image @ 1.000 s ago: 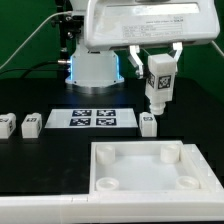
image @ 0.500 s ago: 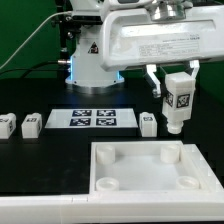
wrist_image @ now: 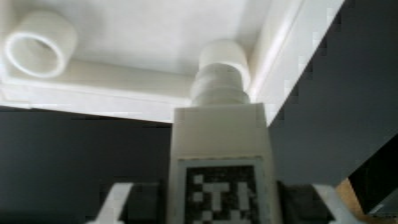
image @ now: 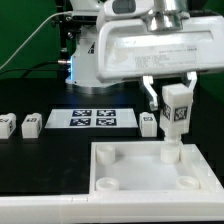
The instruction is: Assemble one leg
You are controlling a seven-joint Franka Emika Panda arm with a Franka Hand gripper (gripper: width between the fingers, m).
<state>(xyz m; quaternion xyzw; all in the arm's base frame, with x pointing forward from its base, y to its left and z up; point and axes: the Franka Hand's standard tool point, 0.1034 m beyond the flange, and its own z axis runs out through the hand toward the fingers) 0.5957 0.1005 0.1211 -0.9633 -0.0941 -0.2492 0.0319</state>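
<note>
- Gripper [image: 172, 98]: jaws clamped on the leg [image: 176, 110], holding its upper part. Tag faces the exterior cam, leg approx upright.
- Leg's narrow lower tip [wrist_image: 217, 82] is at or still short of the corner socket [image: 170, 154] of the white tray piece [image: 125, 150]. That's the near corner on the exterior view's right.
- Wrist view: tip lines up w/ the socket mouth. Can't tell if it's still above it, touching it, or has gone in at all.
- Progress, my read: pick-up is done, carry and alignment either still under way or approx done, can't tell which.
- Left to do after that: push or twist the leg in till seated, then let go. Nothing shows it seated yet.
- Other corner sockets look empty, e.g. the one in the wrist view [wrist_image: 39, 50].
- 3 spare legs [image: 31, 124] lie on the table: two at the exterior view's left, one near the marker board [image: 92, 118] on its right, close behind the held leg.
</note>
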